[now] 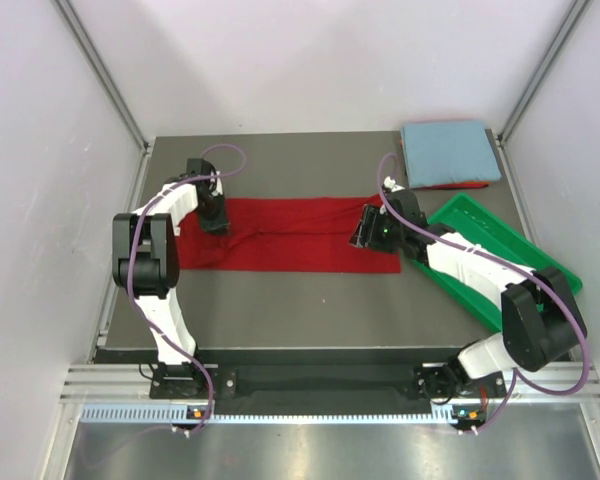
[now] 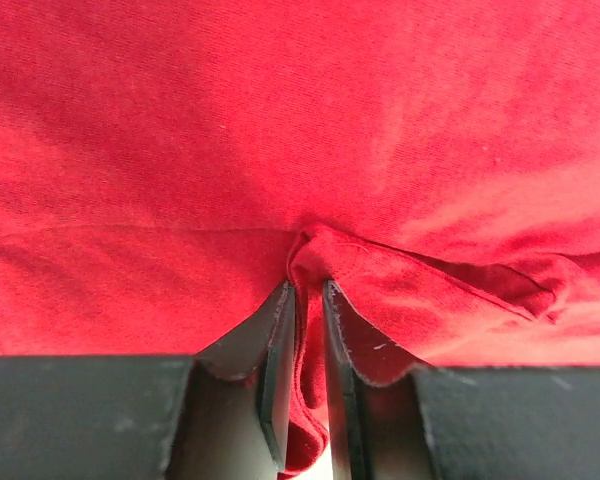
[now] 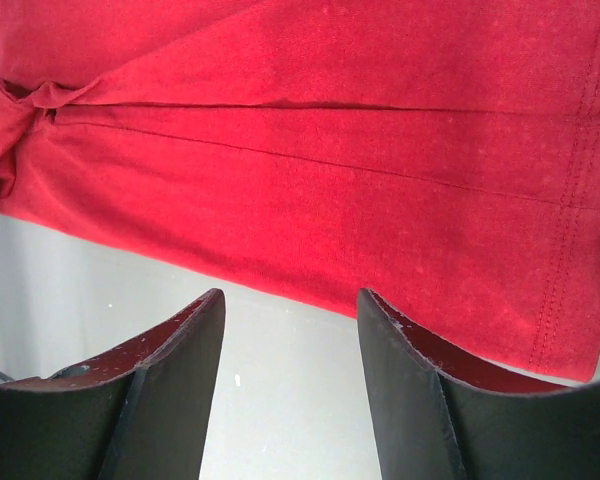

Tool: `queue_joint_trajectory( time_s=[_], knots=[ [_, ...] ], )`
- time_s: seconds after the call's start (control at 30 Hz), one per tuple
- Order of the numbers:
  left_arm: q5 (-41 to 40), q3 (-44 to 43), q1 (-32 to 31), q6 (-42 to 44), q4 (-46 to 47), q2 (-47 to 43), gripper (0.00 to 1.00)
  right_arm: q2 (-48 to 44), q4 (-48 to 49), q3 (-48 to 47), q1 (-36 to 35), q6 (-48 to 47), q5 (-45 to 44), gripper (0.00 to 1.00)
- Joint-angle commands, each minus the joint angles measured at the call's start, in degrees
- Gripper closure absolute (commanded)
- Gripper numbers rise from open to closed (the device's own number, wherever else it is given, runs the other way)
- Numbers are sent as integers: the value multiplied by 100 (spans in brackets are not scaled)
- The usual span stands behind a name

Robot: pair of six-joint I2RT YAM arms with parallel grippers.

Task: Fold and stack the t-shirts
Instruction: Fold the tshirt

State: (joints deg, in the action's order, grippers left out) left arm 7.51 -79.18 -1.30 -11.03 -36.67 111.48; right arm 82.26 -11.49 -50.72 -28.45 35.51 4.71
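Observation:
A dark red t-shirt (image 1: pixel 290 235) lies folded into a long strip across the middle of the table. My left gripper (image 1: pixel 215 220) is shut on a pinch of its cloth at the left end; the fold of red cloth (image 2: pixel 310 400) sits between the two fingers. My right gripper (image 1: pixel 368 232) is open and empty over the strip's right end, its fingers (image 3: pixel 185 345) above the red cloth (image 3: pixel 310 240). A folded light blue t-shirt (image 1: pixel 450 152) lies on another red one (image 1: pixel 442 186) at the back right.
A green plastic tray (image 1: pixel 540 262) lies at the right, partly under my right arm. The grey table (image 1: pixel 310 310) is ringed by white walls and metal posts at left and right.

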Motion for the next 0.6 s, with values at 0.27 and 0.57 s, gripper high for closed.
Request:
queue_joint_trajectory(
  time_s=[0.27,0.57],
  knots=[
    [629,156,-72,145,-34,-855,84,150,401,-219,-170,-26,118,44],
    [858,543,-353,74,-95,-1146,85,492,489,-509,-398,-44,223,44]
  ],
)
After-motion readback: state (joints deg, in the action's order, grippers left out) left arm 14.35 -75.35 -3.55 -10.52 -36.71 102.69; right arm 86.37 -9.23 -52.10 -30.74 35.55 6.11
